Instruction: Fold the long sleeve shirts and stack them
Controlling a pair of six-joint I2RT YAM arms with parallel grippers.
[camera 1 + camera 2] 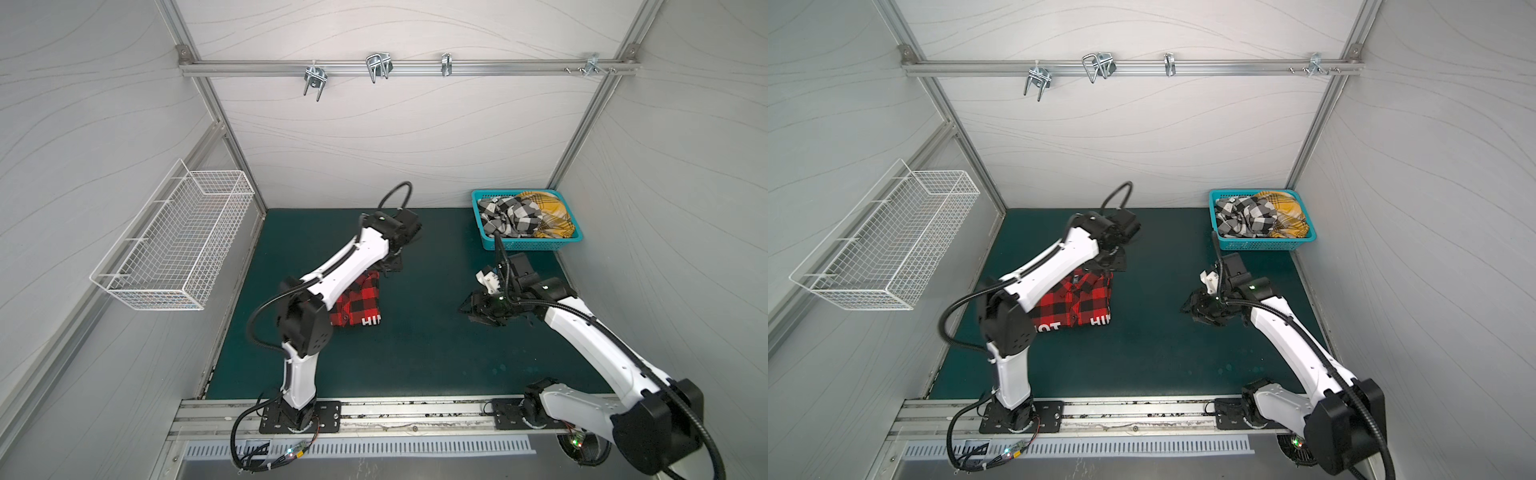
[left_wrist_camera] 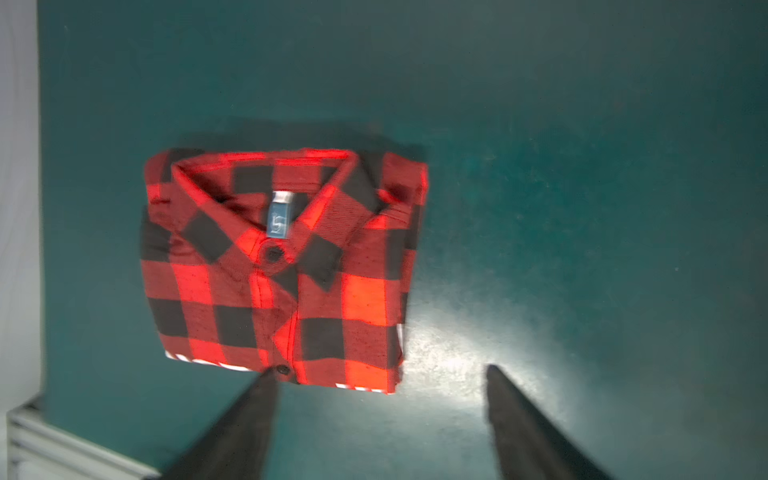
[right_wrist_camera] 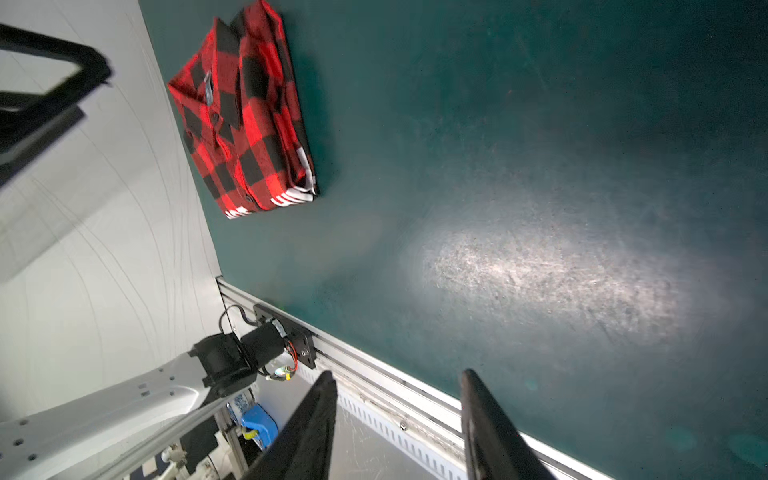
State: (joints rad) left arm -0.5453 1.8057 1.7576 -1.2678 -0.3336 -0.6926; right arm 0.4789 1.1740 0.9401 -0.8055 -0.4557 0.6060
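A folded red-and-black checked shirt (image 1: pixel 359 303) (image 1: pixel 1077 301) with white lettering lies on the green mat (image 1: pixel 415 353), collar up (image 2: pixel 282 266) (image 3: pixel 245 116). My left gripper (image 1: pixel 392 264) (image 1: pixel 1115 259) (image 2: pixel 380 372) hangs open over the mat at the shirt's edge, holding nothing. My right gripper (image 1: pixel 467 309) (image 1: pixel 1187 309) (image 3: pixel 397 376) is open and empty to the right of the shirt, well apart from it. A black-and-white checked shirt (image 1: pixel 509 216) (image 1: pixel 1246 216) and a mustard-yellow plaid shirt (image 1: pixel 548 216) (image 1: pixel 1287 214) lie crumpled in a blue basket (image 1: pixel 523 245) (image 1: pixel 1258 245).
The blue basket stands at the back right corner of the mat. A white wire basket (image 1: pixel 174 241) hangs on the left wall. Metal hooks (image 1: pixel 378 68) hang from a rail on the back wall. An aluminium rail (image 1: pixel 395 411) carrying both arm bases runs along the front edge.
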